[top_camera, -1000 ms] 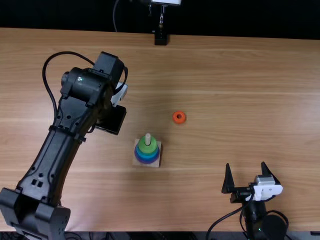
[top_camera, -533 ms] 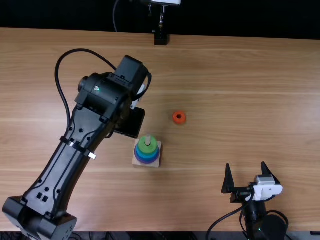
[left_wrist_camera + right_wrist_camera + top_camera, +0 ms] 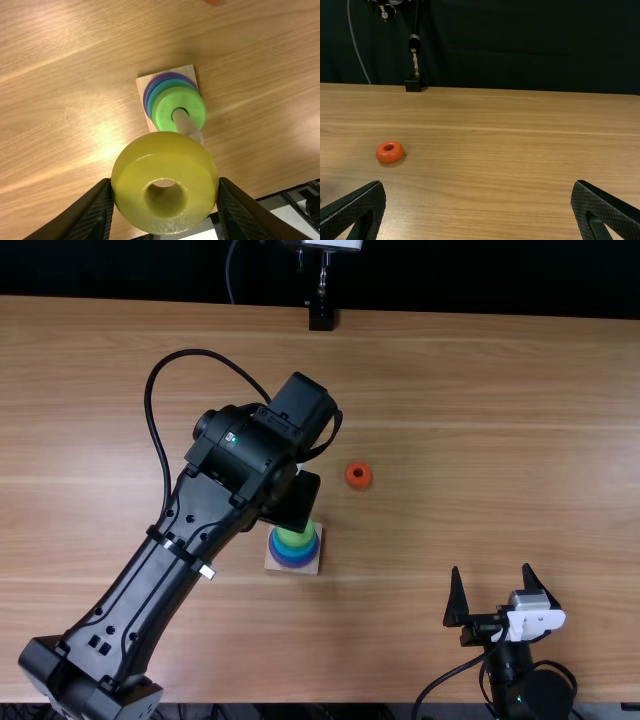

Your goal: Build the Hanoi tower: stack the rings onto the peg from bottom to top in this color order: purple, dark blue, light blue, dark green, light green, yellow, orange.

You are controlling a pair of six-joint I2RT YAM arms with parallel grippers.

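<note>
In the top view, the left gripper (image 3: 292,502), matte black, hangs over the edge of a stack (image 3: 292,552) of smooth, round rings on a square base (image 3: 318,560) of pale wood. A glossy orange ring (image 3: 358,476) lies near it on the grained wooden bench (image 3: 440,440). Well apart, the right gripper (image 3: 491,568) has its tapered fingers spread.

In the left wrist view, the left gripper (image 3: 165,182) grasps a thick, shiny yellow ring (image 3: 165,150). Just past it stands the pale peg (image 3: 185,122), a light green ring (image 3: 165,107) round it, with blue and purple rims below.

In the right wrist view, the ridged fingers (image 3: 355,207) stand wide open; the orange ring sits ahead, well apart from them
</note>
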